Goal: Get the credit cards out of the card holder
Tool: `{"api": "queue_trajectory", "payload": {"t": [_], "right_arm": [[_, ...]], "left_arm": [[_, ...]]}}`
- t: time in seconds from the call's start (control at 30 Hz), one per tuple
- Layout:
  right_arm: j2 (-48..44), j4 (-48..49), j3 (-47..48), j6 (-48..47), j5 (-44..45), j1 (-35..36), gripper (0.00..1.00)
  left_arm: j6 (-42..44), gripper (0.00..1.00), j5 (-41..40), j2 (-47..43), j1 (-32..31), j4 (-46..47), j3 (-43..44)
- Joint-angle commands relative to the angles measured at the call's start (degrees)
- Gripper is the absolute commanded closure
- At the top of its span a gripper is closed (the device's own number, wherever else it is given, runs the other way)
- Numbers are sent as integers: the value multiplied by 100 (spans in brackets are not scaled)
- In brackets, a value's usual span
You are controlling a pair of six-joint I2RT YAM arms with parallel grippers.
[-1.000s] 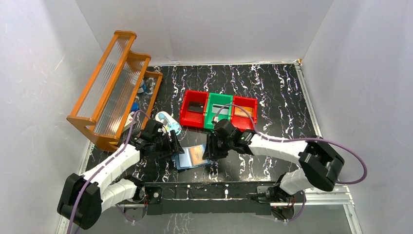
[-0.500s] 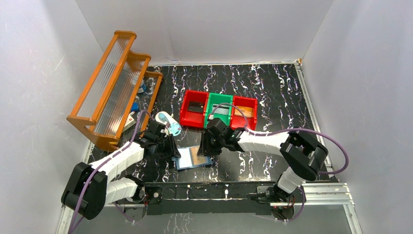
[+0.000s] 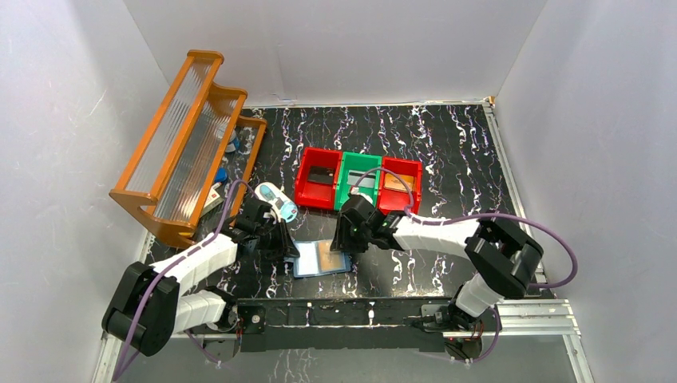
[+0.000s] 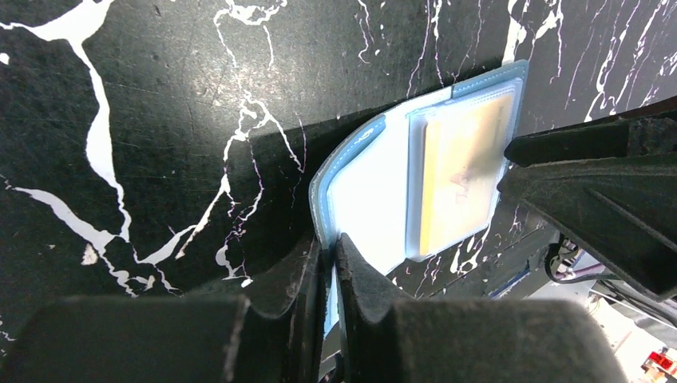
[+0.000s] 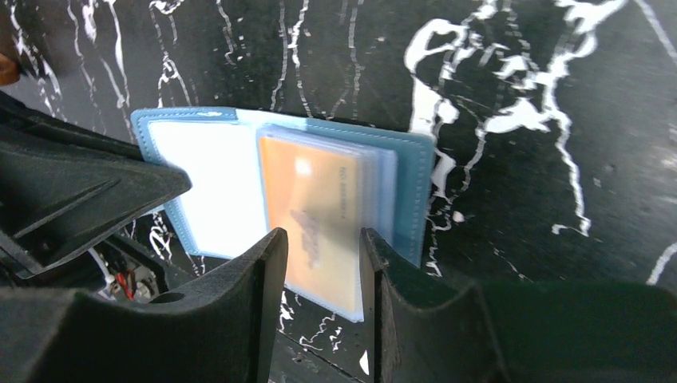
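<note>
Top view: you have the card holder (image 3: 306,263) open flat on the counter (image 3: 447,152), just ahead of the arm bases. Its long axis runs left to right, pocket half toward your right hand (image 3: 342,247).
Left wrist: your left hand (image 4: 329,254) is clamped on its curled blue cover edge.
Right wrist: your right hand's jaws stand apart over the clear pockets, with the tan-orange card (image 5: 311,207) showing inside.

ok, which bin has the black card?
Left red bin, black card inside; green bin holds a pale one, right red bin an orange one.
</note>
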Motion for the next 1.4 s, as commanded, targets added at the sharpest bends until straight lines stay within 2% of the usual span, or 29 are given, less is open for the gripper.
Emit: {"api": "queue_trajectory", "payload": {"t": [0.0,0.17,0.27,0.37,0.43,0.53,0.6,0.73,0.9,1.37], "right_arm": [[-359,-147,-124,150,459,55,54],[-81,17,-40,27,69,62,56],[-85,-1,-49,48,146,81,58],[-175,39,-71,40,113,85,63],[-188,-187,53,3,171,105,61],[-280,-806,329,-50,589,161,51],[-434,-1027,397,-64,840,176,50],[-639,-914,391,-149,619,172,52],[-355,-361,324,-141,14,249,54],[-215,-277,-130,297,421,328,54]], "left_arm": [[117,94,218,68,5,-4,-51],[143,94,252,163,0,26,-36],[141,94,264,155,-2,34,-56],[137,94,295,125,-9,40,-58],[138,94,295,115,-11,40,-48],[153,95,320,108,-13,23,-38],[135,96,330,76,-11,31,-53],[98,95,327,-10,-19,28,-81],[110,95,391,-37,-35,31,-59],[80,95,413,-101,-94,35,-91]]}}
